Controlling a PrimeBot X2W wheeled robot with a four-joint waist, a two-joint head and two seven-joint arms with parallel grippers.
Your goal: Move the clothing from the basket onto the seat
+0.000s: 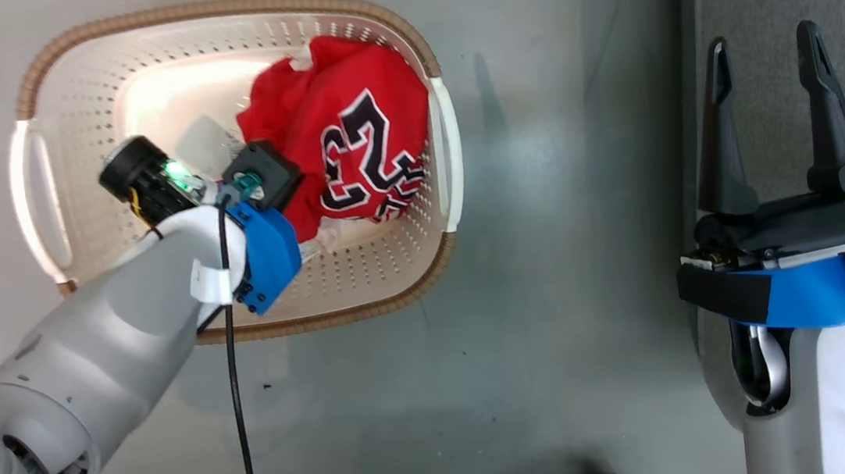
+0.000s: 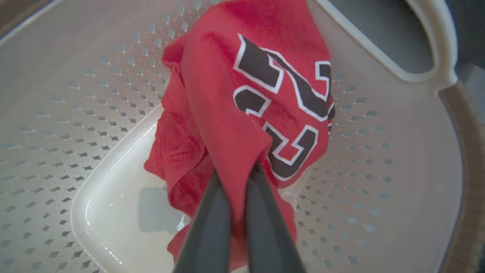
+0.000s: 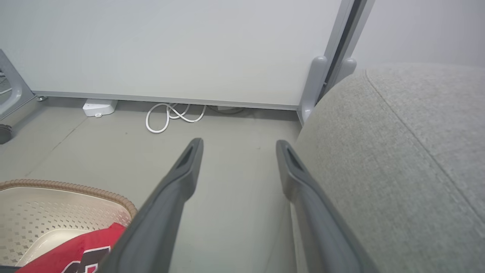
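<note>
As the left hand (image 2: 237,170) pinches the jersey (image 2: 212,94), the right hand (image 1: 763,37) gapes.

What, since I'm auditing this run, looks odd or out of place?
Nothing stands out. The crumpled red jersey sits inside the upright cream perforated plastic basket, pinched by the left gripper.

The only marking that can be read is the number "23", black digits edged in white, on the red jersey (image 1: 360,144). In the head view it is turned askew. In the left wrist view the digits sit just above and to the right of the left gripper (image 2: 237,172), creased by folds and partly tucked under. Low and left of the right gripper (image 3: 238,144), a scrap of the same print is too small to read.
</note>
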